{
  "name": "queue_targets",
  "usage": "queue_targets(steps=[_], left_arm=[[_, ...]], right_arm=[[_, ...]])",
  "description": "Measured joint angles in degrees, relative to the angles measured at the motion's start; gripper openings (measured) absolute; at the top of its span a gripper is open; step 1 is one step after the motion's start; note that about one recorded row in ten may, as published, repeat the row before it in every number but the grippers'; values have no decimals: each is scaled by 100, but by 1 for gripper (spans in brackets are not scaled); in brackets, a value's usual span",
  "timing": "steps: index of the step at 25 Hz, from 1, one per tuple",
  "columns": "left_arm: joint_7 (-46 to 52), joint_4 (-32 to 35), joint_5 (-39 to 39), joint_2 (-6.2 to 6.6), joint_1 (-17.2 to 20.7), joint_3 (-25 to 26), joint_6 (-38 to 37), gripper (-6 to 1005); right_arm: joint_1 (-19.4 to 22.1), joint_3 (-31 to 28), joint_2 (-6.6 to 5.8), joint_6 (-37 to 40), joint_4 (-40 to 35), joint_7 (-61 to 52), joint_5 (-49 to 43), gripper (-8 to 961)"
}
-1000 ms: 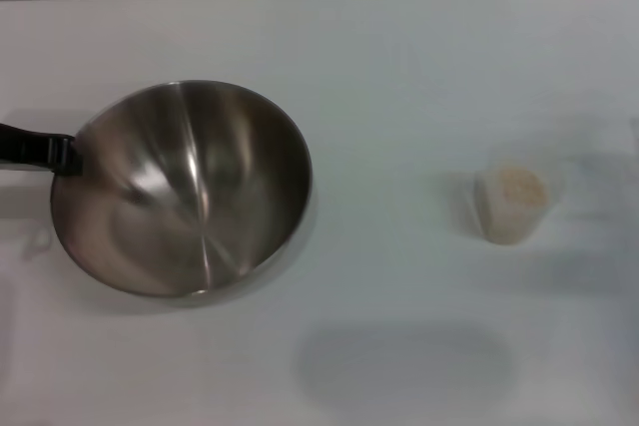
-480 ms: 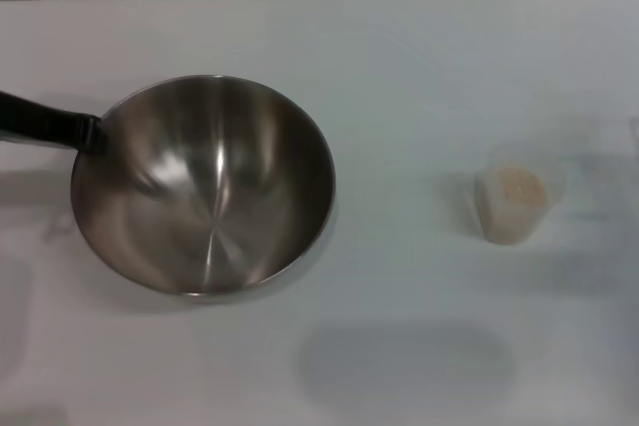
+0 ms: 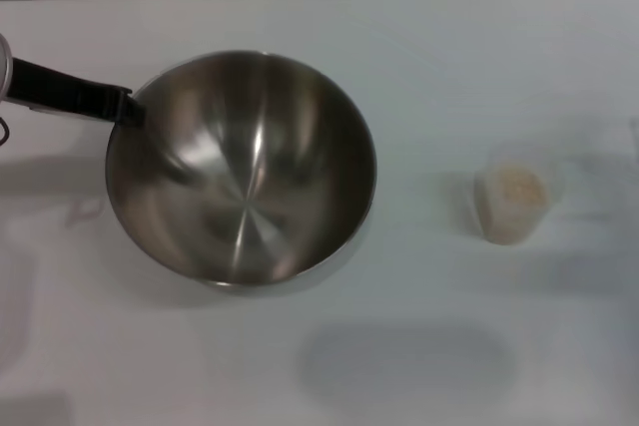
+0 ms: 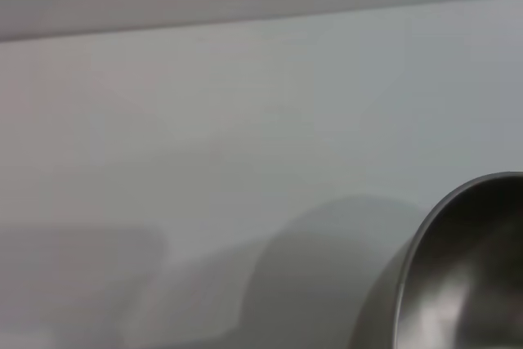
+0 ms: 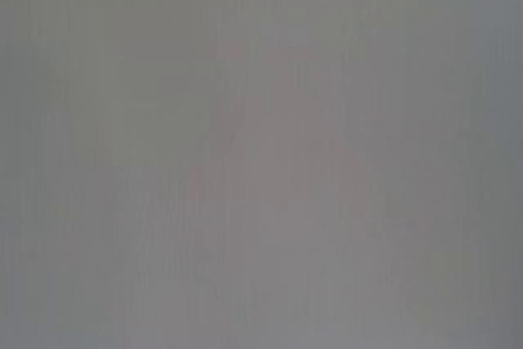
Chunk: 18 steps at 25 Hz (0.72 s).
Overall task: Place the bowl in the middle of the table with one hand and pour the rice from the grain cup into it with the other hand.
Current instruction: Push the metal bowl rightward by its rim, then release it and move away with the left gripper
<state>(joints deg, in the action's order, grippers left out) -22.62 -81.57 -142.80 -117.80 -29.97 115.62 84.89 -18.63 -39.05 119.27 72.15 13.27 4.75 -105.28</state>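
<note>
Since a second ago the bowl has slid toward the middle, carried by the left gripper.

Gripped at its ten o'clock rim by the left gripper (image 3: 128, 107), whose black fingers are clamped on the edge, the bowl (image 3: 242, 169) sits left of the tabletop (image 3: 419, 57) centre and looks tilted. The cup (image 3: 514, 204), filled with rice (image 3: 517, 187), stands well apart at three o'clock, untouched. The right gripper shows in no view, so its state cannot be told. Risks, as a judgement: a one-point rim pinch could let the smooth steel swing or slip if the arm stops sharply; released while tilted, the bowl could rock or skate off centre; carried too far, it could knock the light cup over and spill grains.
</note>
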Motion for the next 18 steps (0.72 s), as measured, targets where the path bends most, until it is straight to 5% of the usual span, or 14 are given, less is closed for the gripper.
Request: queue_targets(steps=[18], left_arm=[[-514,1069,462,-29,-444,60,-206,80]], right_arm=[[-16,1,-10,3,-1,0,-19,674]])
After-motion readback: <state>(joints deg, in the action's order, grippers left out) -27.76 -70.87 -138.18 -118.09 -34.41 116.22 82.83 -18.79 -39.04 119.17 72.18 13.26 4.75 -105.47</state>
